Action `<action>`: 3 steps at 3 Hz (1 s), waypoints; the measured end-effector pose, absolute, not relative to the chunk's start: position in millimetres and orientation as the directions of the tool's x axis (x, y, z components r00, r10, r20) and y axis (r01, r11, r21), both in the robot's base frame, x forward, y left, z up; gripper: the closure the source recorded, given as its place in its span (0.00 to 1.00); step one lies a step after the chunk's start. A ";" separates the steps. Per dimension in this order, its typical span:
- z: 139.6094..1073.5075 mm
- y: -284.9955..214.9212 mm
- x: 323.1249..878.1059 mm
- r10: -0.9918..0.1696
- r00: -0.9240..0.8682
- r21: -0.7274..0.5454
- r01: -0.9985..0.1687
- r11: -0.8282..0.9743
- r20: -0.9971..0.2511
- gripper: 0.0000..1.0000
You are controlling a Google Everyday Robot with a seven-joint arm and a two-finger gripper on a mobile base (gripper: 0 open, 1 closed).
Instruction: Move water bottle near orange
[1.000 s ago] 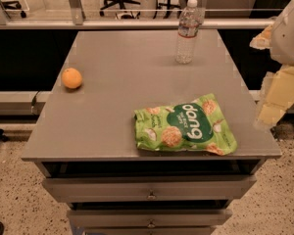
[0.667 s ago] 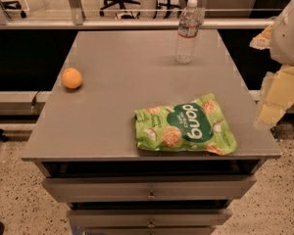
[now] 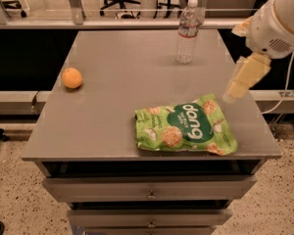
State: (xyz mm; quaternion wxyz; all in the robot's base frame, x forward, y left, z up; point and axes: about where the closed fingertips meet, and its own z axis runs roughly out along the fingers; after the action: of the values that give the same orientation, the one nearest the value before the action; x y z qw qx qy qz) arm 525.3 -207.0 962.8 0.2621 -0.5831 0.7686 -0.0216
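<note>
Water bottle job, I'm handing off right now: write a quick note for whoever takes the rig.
Tool: in the air over the right edge of the table, above the green snack bag, not touching the bottle.
Water bottle: upright at the far edge, right of middle.
Orange: near the left edge, well apart from the bottle.
Done: nothing yet.
Left: grasp the bottle, set it by the orange.

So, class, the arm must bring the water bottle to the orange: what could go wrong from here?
1. The water bottle stands tall and narrow near the far edge of the table; the gripper, hovering by the right edge, could topple it.
2. The round orange could roll if the bottle bumps it.
</note>
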 end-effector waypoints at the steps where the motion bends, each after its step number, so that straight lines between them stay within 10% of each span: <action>1: 953.2 -197.8 591.3 -0.853 -0.140 -0.391 -0.843 0.369 -0.502 0.00; 3: 957.8 -186.8 695.2 -0.707 -0.063 -0.426 -0.760 0.491 -0.704 0.00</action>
State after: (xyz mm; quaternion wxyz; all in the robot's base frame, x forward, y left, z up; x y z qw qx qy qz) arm 695.2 -186.8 957.8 0.4637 -0.5035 0.7284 0.0281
